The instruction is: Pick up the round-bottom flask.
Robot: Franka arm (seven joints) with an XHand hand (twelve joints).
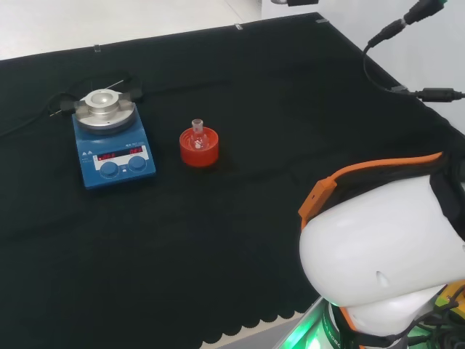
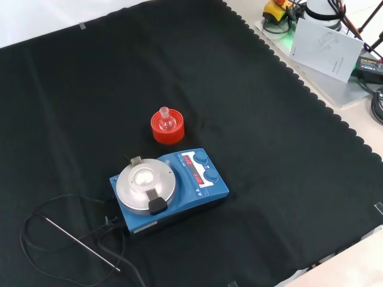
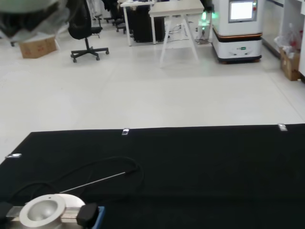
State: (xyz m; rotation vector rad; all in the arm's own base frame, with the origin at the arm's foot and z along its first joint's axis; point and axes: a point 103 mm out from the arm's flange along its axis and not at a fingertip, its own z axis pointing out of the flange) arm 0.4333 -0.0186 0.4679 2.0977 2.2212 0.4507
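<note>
Front view: round-bottom flask (image 2: 166, 121) upright in red ribbed stand (image 2: 167, 129) mid-cloth, beside blue stirrer (image 2: 170, 188); approach not begun, finger state undeterminable; next, reach over the neck.

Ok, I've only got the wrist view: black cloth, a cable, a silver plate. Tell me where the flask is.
Observer: The round-bottom flask sits in a red ribbed stand, right of the blue stirrer in the head view. Your silver plate is that stirrer's top.
Operator: Give me its pose.
Observer: Upright, neck pointing up.
Operator: Check the gap to the stirrer.
Observer: In the front view the stand stands apart from the stirrer, just beyond its long far side.
</note>
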